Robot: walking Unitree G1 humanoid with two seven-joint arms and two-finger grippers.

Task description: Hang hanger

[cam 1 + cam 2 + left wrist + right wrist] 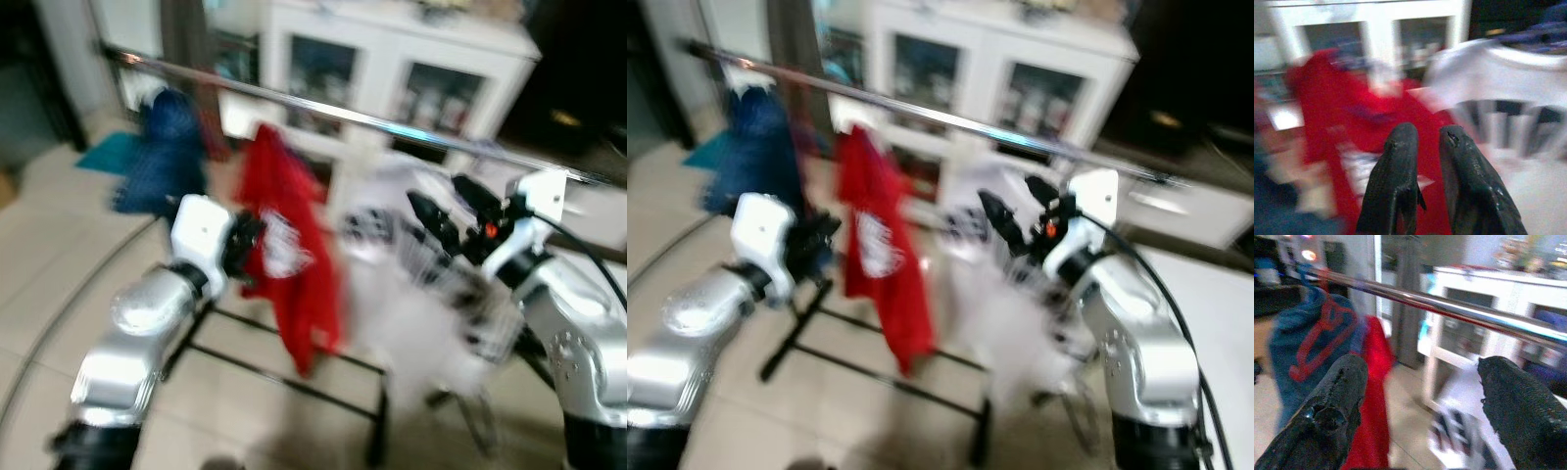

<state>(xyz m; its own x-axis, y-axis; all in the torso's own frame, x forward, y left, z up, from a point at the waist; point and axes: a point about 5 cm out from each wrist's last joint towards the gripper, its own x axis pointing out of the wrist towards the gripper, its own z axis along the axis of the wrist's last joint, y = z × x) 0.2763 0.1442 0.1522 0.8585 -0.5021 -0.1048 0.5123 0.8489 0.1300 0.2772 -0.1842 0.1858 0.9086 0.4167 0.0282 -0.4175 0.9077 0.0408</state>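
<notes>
The views are blurred. A chrome rail (323, 110) runs from upper left down to the right. On it hang a blue garment (162, 157) on a blue hanger, an empty red hanger (1317, 340), a red garment (289, 255) and a white garment with dark stripes (421, 294). My right gripper (453, 208) is raised just below the rail above the white garment, open, with nothing between its fingers (1337, 396). My left gripper (250, 240) is against the red garment's left edge, its fingertips (1400, 142) close together and holding nothing.
A white cabinet with glass doors (392, 69) stands right behind the rail. The rack's black base bars (294, 382) lie across the pale tiled floor. A teal mat (108, 152) lies at the far left.
</notes>
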